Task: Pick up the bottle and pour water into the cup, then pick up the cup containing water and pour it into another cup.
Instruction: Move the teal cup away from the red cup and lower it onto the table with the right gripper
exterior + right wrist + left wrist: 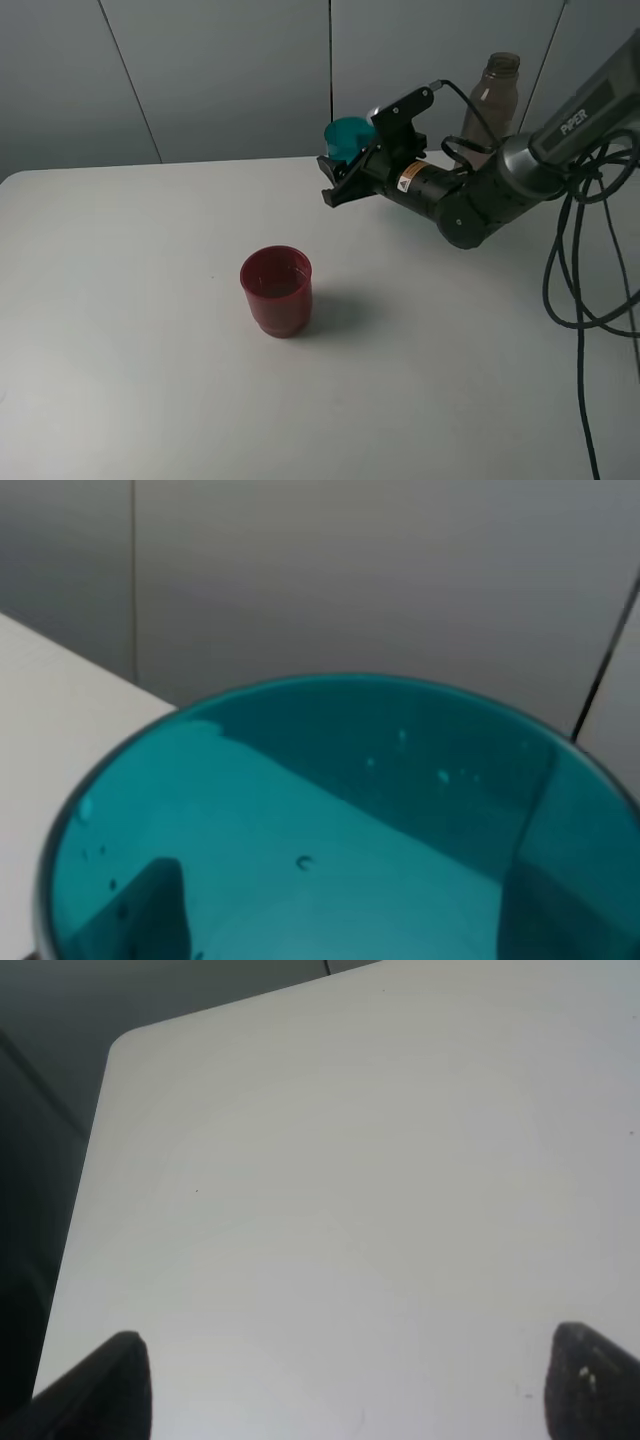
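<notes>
**Teal cup held aloft, red cup waiting below**

The small translucent teal-blue plastic tumbler (347, 139) sits clamped in the right gripper (352, 168), lifted clear of the white table (130, 330) near its far edge and tilted, with its mouth turned toward the right wrist camera. In that wrist view the tumbler (330, 820) fills the picture, droplets clinging to its inner wall. The squat opaque red plastic cup (277, 290) stands upright nearer the middle of the table, below and left of the held tumbler and well apart from it. The tall smoky grey-brown plastic bottle (490, 100) stands upright behind the right arm.

To pour well, I judge the tumbler's lip should be carried over the red cup's mouth and brought low before tipping further, then rotated slowly so the stream lands inside.

The left gripper (340, 1385) shows only two dark fingertips, wide apart and empty, over bare table. How much water remains in the tumbler cannot be told; the red cup's contents are unclear. The tumbler is partly hidden behind the right gripper.
</notes>
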You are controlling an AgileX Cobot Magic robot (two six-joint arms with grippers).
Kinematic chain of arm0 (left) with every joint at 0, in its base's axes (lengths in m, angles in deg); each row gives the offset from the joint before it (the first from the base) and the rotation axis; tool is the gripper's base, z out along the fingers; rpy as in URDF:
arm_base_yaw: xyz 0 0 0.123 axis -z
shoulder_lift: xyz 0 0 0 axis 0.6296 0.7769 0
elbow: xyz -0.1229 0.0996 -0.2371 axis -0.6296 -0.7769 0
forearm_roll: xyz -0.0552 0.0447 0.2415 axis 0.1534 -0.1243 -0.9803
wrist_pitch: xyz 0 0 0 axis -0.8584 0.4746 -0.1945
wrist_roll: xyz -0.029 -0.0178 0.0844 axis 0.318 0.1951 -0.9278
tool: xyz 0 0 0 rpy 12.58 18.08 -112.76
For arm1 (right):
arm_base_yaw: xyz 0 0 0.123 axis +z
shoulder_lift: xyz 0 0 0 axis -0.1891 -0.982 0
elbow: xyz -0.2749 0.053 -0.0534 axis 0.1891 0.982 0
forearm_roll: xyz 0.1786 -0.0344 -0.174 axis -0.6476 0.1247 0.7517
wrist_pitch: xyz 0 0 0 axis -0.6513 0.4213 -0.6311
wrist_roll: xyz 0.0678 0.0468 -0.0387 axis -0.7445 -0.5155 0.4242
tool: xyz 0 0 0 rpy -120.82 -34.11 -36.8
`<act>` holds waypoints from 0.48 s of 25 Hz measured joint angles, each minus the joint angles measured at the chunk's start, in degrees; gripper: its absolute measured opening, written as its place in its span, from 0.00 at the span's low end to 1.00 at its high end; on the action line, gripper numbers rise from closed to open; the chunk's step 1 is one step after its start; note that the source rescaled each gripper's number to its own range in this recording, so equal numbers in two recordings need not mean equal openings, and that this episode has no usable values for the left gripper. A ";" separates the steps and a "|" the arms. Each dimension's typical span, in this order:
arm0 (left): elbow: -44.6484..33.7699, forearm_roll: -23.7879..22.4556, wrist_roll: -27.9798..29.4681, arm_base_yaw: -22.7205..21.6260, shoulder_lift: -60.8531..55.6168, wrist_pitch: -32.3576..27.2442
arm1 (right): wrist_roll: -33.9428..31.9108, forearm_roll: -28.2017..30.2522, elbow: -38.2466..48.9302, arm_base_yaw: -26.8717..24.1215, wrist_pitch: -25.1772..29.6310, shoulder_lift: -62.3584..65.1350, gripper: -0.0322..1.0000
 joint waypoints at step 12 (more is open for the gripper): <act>0.00 0.00 0.00 0.00 0.00 0.00 | -5.85 -2.91 -6.58 -1.66 2.16 -7.74 0.06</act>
